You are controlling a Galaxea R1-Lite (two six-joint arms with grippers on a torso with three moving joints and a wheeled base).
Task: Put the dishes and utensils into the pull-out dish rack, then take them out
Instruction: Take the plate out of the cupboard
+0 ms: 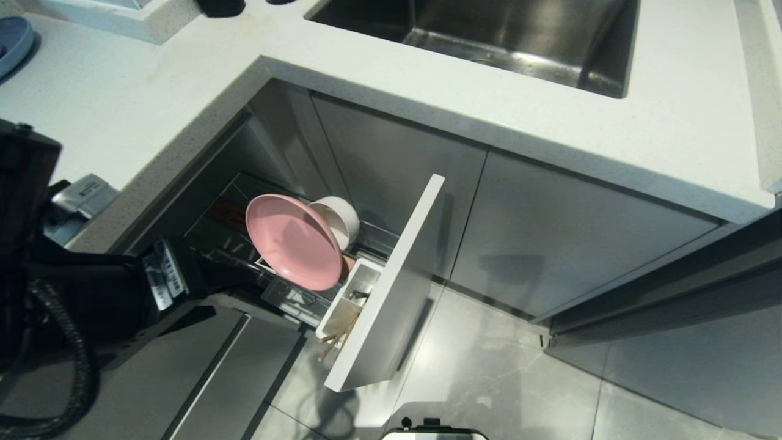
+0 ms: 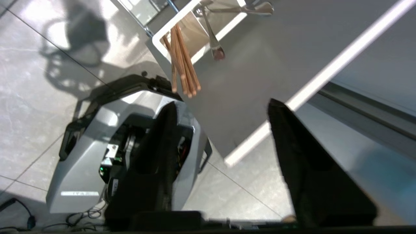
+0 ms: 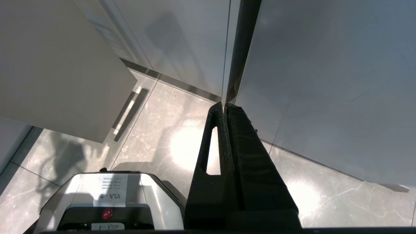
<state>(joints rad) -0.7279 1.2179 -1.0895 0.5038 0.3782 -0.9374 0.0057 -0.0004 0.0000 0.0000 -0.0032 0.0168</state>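
1. My left gripper (image 2: 221, 110): fingers apart, nothing between them, hanging over the floor just short of the rack front. In the head view my left arm (image 1: 110, 287) reaches in from the left edge; a white label on its wrist has print I cannot read.
2. My right gripper (image 3: 225, 109): fingers pressed together, empty, parked low over the floor tiles beside the cabinet doors.
3. My base (image 3: 110, 201): grey shell, red button, white sticker reading "VLA - 8", seen upside down; a second strip below repeats it.
4. Rack (image 1: 391, 287): pulled out from under the counter, pale flat front standing open.
5. Cup (image 1: 345, 299): white, just behind the front. Holds the chopsticks (image 2: 182, 61), tips fanned out over the rim, and the spoon (image 2: 213, 35), handle end up.
6. Plate (image 1: 293, 241): pink, standing on edge in the wires, tilted.
7. Bowl (image 1: 336, 217): cream-white, on edge directly behind the plate, partly hidden by it.
8. Counter (image 1: 427, 67): white speckled stone.
9. Sink (image 1: 507, 36): steel, set in the counter, far side.
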